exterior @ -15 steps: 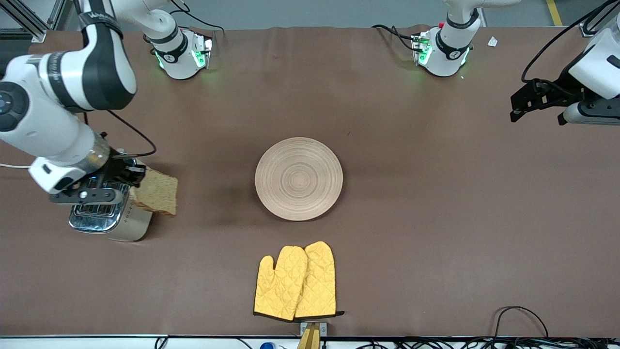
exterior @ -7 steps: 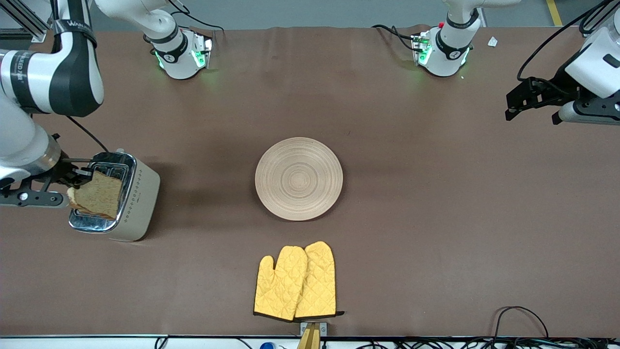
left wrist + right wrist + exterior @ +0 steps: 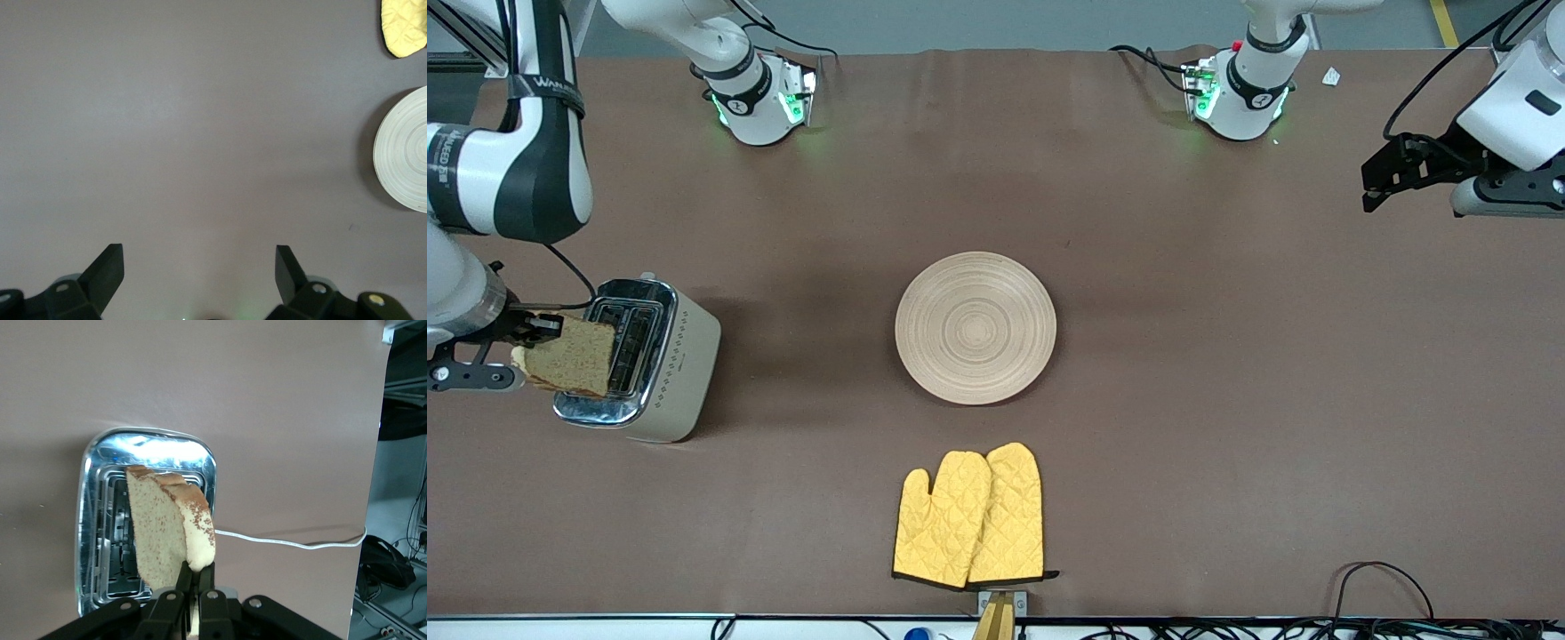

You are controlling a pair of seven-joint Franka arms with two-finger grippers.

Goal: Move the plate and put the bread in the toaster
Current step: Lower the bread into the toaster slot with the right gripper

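Brown bench [image 3: 1138, 444]: the right gripper [image 3: 193, 587], clenched on a square brown wholegrain bread slice [image 3: 569, 356], holds it edge-down above the cream, chrome-topped toaster [image 3: 663, 373] near the right arm's end. Only the right wrist view shows its white cord [image 3: 287, 540]. The round beige wooden plate [image 3: 975, 327] sits mid-bench; the left gripper [image 3: 200, 267] waits, released.

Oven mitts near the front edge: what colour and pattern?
Yellow with a quilted diamond stitch and dark trim at the cuffs. The oven mitts show best in the front view.

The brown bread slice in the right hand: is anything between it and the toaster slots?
Nothing visible. The brown wholegrain bread slice, pinched in the right hand, hangs over the cream, chrome-topped toaster, whose slots look empty.
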